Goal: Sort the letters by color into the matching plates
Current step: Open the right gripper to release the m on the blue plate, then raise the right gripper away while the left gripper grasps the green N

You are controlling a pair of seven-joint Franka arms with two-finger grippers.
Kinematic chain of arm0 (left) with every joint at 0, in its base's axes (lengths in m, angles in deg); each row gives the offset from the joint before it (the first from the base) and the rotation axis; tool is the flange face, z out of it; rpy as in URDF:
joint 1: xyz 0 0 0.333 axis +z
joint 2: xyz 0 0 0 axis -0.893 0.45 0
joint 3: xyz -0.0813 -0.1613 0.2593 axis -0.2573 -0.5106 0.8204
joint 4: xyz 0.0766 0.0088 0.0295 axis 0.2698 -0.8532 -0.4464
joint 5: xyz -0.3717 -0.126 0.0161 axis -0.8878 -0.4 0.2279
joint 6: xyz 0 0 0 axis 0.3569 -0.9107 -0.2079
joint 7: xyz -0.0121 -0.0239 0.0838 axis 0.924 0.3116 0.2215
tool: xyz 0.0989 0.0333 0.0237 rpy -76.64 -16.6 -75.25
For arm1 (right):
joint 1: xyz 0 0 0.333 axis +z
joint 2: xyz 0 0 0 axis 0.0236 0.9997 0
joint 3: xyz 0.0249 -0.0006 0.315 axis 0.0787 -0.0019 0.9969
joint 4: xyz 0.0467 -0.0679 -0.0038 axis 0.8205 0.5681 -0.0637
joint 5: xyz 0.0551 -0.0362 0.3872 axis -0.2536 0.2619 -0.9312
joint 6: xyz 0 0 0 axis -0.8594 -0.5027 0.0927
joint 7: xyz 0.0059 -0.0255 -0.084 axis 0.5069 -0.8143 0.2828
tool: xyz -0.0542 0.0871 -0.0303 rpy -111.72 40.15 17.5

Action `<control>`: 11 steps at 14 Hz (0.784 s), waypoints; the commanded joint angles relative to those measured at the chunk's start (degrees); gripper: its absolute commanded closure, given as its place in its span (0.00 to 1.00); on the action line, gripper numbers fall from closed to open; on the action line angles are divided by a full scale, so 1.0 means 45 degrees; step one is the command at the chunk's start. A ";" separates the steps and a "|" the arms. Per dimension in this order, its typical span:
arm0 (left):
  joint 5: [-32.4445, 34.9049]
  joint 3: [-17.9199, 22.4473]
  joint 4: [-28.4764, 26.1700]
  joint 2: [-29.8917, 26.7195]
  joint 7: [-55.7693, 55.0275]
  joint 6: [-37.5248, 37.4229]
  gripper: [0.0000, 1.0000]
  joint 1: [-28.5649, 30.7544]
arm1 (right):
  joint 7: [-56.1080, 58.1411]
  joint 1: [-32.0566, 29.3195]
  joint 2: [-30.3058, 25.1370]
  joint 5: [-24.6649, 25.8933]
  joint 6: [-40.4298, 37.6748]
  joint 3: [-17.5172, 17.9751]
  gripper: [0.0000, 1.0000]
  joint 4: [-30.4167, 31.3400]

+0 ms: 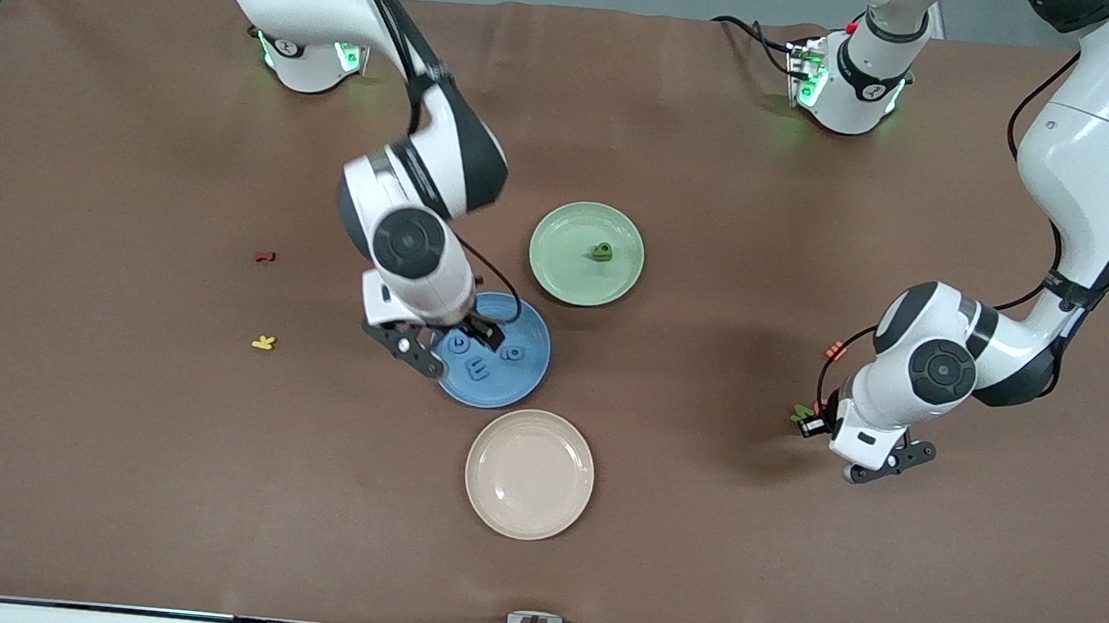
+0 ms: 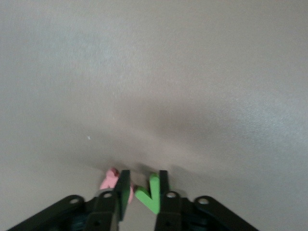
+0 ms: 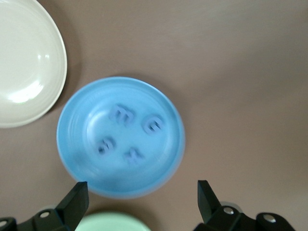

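Cream plate (image 1: 529, 474) lies nearest; just farther, the blue plate (image 1: 501, 352) holds four blue letters (image 3: 130, 134) under the right gripper (image 1: 446, 342), jaws wide apart and empty. Left gripper (image 2: 143, 192) brackets a green letter (image 2: 149, 193) on the table — probably light, stiff foam, best pinched across its flat faces — with another in the green plate (image 1: 587, 253).

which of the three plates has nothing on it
The cream plate, nearest the front camera, is bare. The blue plate holds four blue letters; the green plate holds one green letter.
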 commanded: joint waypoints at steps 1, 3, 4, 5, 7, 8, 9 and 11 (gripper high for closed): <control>-0.0185 -0.0079 -0.0043 -0.0248 -0.2071 -0.0357 0.59 -0.0416 | 0.1469 -0.0648 -0.3974 -0.0169 -0.1037 0.0012 0.00 0.3122; -0.0185 -0.0079 -0.0023 -0.0209 -0.3616 -0.0513 0.53 -0.0652 | 0.2893 -0.1546 -0.5540 -0.0169 -0.2266 -0.0027 0.00 0.3790; -0.0185 -0.0079 -0.0023 -0.0209 -0.3893 -0.0513 0.50 -0.0652 | 0.3655 -0.2092 -0.6031 -0.0169 -0.2775 -0.0065 0.00 0.3948; -0.0185 -0.0079 -0.0023 -0.0190 -0.4109 -0.0591 0.47 -0.0633 | 0.4765 -0.2852 -0.6461 -0.0150 -0.3245 -0.0066 0.00 0.4026; -0.0185 -0.0021 -0.0023 -0.0170 -0.4364 -0.0592 0.38 -0.0575 | 0.6974 -0.4278 -0.6952 -0.0150 -0.3930 -0.0085 0.00 0.4027; -0.0185 -0.0001 -0.0023 -0.0170 -0.4365 -0.0592 0.36 -0.0497 | 0.7950 -0.5020 -0.7108 -0.0131 -0.4126 -0.0085 0.00 0.4027; -0.0185 0.0018 -0.0023 -0.0151 -0.4403 -0.0592 0.35 -0.0477 | 0.9216 -0.5820 -0.7245 -0.0072 -0.4244 -0.0085 0.00 0.4027; -0.0205 0.0018 -0.0023 -0.0112 -0.4888 -0.0592 0.33 -0.0477 | 1.1447 -0.7112 -0.7364 0.0025 -0.4304 -0.0085 0.00 0.3969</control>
